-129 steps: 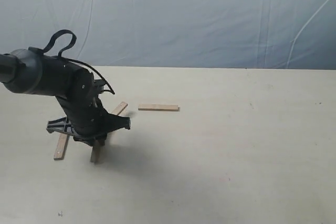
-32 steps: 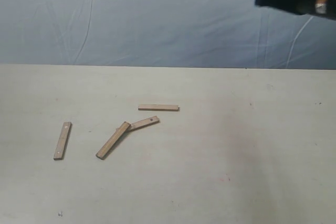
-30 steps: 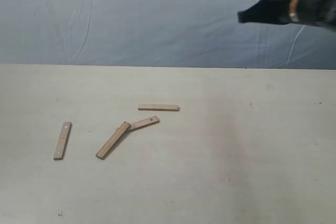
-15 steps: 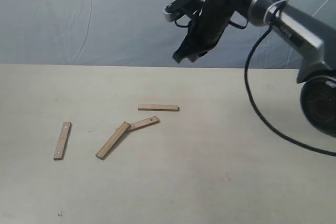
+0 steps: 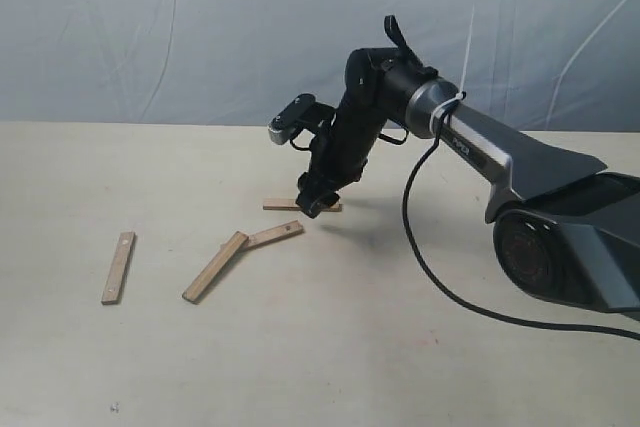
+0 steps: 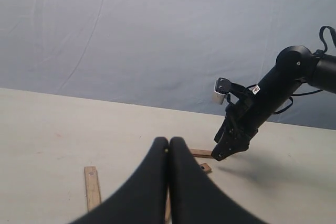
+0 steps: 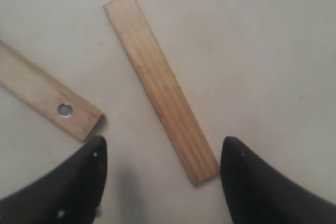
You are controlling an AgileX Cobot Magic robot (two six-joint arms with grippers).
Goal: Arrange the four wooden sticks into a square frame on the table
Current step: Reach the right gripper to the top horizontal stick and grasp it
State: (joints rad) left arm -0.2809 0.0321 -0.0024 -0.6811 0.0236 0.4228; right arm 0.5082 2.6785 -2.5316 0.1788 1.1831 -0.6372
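Four wooden sticks lie on the left half of the table (image 5: 450, 347): one at the far left (image 5: 119, 267), a diagonal one (image 5: 215, 266), a holed one (image 5: 274, 236) touching its upper end, and the farthest one (image 5: 283, 205). My right gripper (image 5: 318, 203) hovers open over the right end of that farthest stick. In the right wrist view the plain stick (image 7: 160, 87) ends between the spread fingers (image 7: 262, 182), beside the holed stick (image 7: 47, 98). My left gripper (image 6: 169, 141) is shut on nothing, pulled back, and outside the exterior view.
A wrinkled blue-grey backdrop (image 5: 200, 27) rises behind the table. The right arm and its black cable (image 5: 430, 247) stretch from the right side across the middle. The right arm's base (image 5: 570, 247) sits at the right edge.
The right arm has swung down from the upper right to just above the farthest stick. The sticks have not moved in the last second; the left arm withdrew earlier.
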